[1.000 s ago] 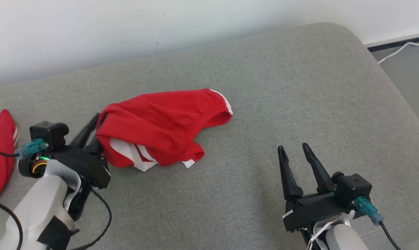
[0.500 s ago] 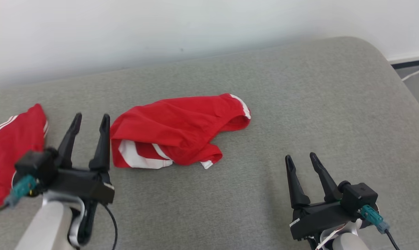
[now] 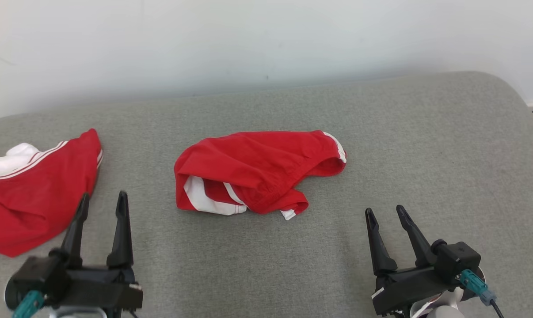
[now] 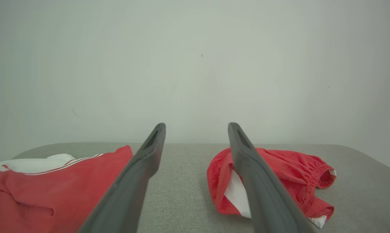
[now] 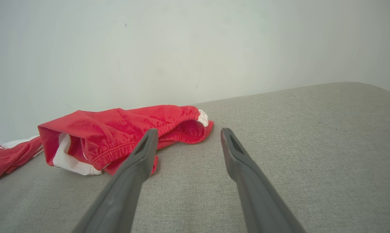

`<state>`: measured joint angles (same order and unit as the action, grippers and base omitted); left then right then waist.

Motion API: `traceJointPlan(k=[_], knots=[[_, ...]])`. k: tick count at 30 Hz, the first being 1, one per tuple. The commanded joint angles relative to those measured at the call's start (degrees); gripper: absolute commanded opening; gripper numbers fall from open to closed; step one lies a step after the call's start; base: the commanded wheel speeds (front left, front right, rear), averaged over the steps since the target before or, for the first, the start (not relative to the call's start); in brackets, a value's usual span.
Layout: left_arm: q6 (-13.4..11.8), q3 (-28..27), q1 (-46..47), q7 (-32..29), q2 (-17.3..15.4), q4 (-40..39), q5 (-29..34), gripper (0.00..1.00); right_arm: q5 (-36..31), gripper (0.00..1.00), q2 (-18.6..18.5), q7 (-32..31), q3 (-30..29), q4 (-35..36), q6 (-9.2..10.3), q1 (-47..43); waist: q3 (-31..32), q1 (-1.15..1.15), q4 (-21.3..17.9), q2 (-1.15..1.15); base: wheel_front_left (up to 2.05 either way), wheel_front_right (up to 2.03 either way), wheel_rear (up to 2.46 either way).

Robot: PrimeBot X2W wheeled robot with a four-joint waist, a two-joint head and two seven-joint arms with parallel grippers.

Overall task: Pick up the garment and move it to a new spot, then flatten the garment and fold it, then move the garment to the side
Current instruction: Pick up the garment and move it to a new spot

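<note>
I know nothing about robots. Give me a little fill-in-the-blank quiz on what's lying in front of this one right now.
1. The crumpled garment in the middle of the grey cushion is mostly ____ with white stripes.
2. The left gripper and the right gripper both have their fingers ____, holding nothing.
3. The second garment lies on the robot's ____ side of the crumpled one.

Missing words: red; open; left
</note>
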<state>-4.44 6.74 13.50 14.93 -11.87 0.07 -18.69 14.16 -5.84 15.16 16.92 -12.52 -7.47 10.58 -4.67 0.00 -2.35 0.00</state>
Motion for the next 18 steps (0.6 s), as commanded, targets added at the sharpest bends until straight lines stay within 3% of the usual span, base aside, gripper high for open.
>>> traceJointPlan(k=[1,18], knots=[[0.1,-0.4,-1.1,0.1,0.2,-0.2,0.4,1.0,-0.2,1.0,-0.2,0.2,0.1,-0.1,-0.04,-0.5,0.5,0.0,0.5,0.0,0.0,0.0,0.0],[-1.4,-5.4,-10.6,0.1,5.1,0.3,8.2,1.0,0.2,1.0,-1.1,0.2,0.2,-1.9,-0.04,-0.7,1.6,0.0,3.7,0.0,0.0,0.0,0.0]])
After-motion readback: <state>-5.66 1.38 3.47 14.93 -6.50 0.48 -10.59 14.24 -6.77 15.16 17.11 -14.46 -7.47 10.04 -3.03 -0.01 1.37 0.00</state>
